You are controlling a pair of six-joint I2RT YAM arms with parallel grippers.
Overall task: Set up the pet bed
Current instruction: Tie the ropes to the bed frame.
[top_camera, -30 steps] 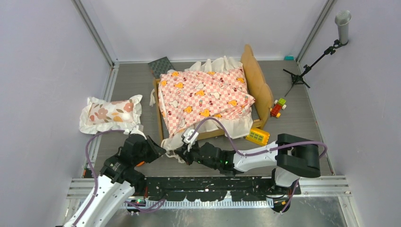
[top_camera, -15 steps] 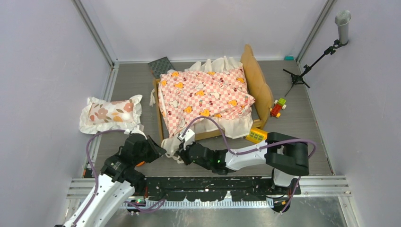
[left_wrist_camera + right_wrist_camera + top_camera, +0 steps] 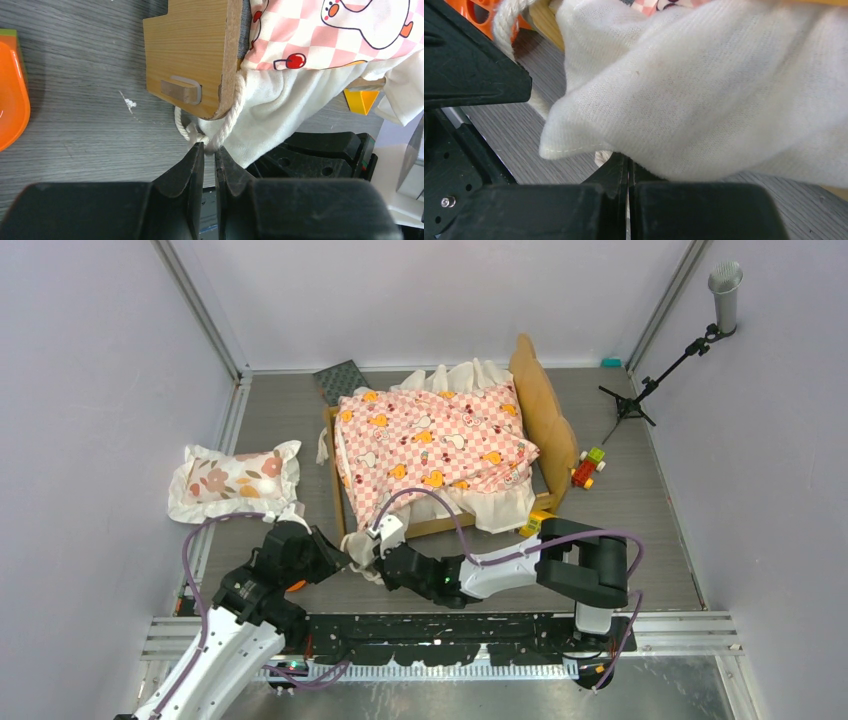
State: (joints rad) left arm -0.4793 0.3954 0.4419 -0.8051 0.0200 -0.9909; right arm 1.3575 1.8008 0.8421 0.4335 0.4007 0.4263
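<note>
Two closures: left gripper [image 3: 209, 150] pinches white cord [image 3: 232, 107] at pet bed [image 3: 190, 50] near-left corner; right gripper [image 3: 629, 167] clenched beneath white cloth hanging over its edge.

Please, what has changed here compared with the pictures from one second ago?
The right arm lowered and turned its gripper at the pet bed's near left corner, close to the left gripper, and the arm hides more of the yellow toy block. The left arm, checkered sheet and floral pillow stayed in place.
</note>
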